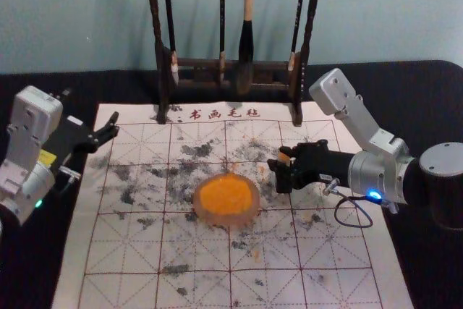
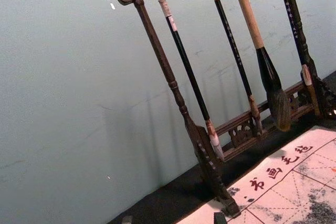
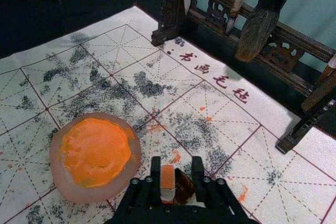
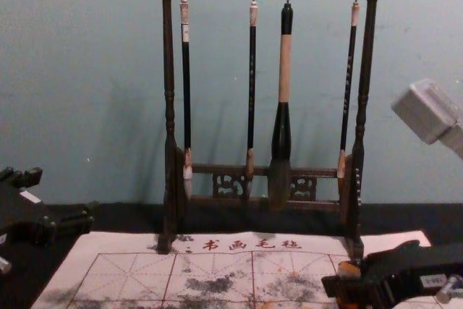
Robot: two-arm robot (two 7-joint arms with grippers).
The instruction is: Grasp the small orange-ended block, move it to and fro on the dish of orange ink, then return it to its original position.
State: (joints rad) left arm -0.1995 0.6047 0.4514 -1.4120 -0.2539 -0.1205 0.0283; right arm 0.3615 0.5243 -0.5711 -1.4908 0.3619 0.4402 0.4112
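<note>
Right now the right gripper is clamped on the small orange-ended block, fingers on either side, orange end facing up in the right wrist view. It's over the gridded mat, just off the robot's right side of the dish of orange ink, apart from it. Left gripper is parked at the mat's left edge, fingers spread, nothing between them. Brush rack stands behind, brushes hanging from it.
</note>
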